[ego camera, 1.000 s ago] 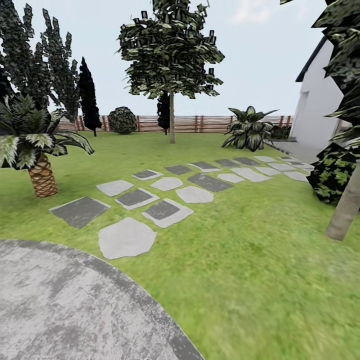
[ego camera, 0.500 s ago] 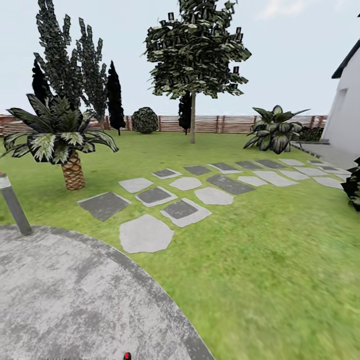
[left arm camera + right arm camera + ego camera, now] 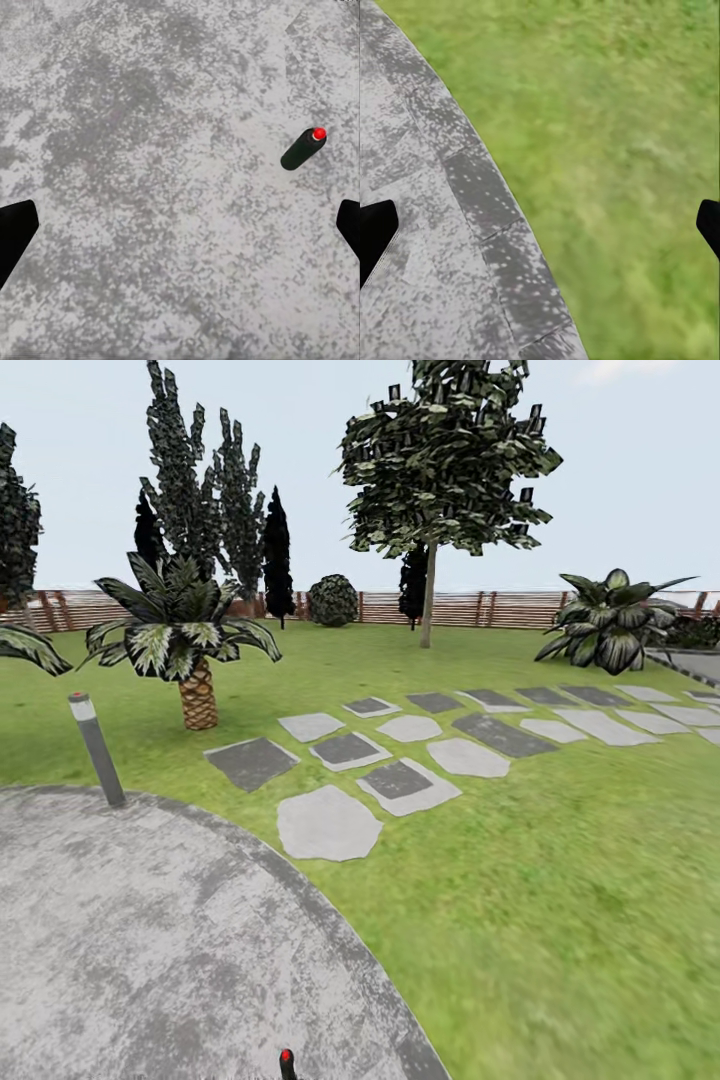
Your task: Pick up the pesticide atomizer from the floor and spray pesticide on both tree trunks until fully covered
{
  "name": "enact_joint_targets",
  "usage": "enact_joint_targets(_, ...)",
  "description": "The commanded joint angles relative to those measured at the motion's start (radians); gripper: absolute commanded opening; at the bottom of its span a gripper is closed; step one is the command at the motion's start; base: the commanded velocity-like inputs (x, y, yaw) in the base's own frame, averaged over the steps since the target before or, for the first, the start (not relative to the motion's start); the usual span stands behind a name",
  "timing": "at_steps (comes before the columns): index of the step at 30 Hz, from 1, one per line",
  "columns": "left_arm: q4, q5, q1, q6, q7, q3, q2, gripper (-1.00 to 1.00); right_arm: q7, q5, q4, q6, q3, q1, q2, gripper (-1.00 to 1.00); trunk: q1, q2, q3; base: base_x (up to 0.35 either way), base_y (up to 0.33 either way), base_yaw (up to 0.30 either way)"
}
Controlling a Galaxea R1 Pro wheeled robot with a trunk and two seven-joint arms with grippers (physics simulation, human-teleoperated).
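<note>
The pesticide atomizer (image 3: 287, 1063), a small dark bottle with a red top, stands on the grey stone floor (image 3: 150, 940) at the very bottom of the head view. In the left wrist view the atomizer (image 3: 303, 147) stands apart from my left gripper (image 3: 180, 232), which is open above bare paving with a dark fingertip (image 3: 15, 229) at each side. My right gripper (image 3: 540, 232) is open over the curved edge of the floor (image 3: 472, 187), where it meets grass. One tree (image 3: 440, 460) with a pale straight trunk (image 3: 428, 605) stands far off by the fence.
A short grey bollard (image 3: 97, 748) stands at the paving's far-left edge. A small palm (image 3: 190, 650) grows behind it. Stepping stones (image 3: 327, 822) cross the lawn toward the right. A slatted fence (image 3: 500, 608), a round shrub (image 3: 332, 600) and a broad-leaf plant (image 3: 610, 625) line the back.
The head camera has turned left, so the whole scene slid right. The bollard and the atomizer's red top came into view; the white house and the near trunk left at the right.
</note>
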Motion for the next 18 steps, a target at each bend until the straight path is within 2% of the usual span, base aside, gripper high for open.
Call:
enact_joint_targets(1,0.001,0.006,-0.001,-0.003,0.000,-0.001,-0.001,1.00,0.000,0.001,0.000,-0.003,0.001,0.000,0.000,1.00,0.000,-0.001,-0.001,0.000,0.000,0.276)
enact_joint_targets(10,0.000,0.005,-0.001,-0.003,0.000,-0.002,0.000,1.00,0.000,0.001,0.001,-0.003,0.001,0.000,0.000,1.00,0.000,-0.001,-0.001,0.008,-0.001,0.265)
enact_joint_targets(18,0.000,0.004,-0.001,-0.002,0.001,-0.002,0.000,1.00,0.000,0.002,0.004,-0.003,0.001,0.000,0.000,1.00,0.000,-0.001,-0.001,0.173,-0.146,0.040)
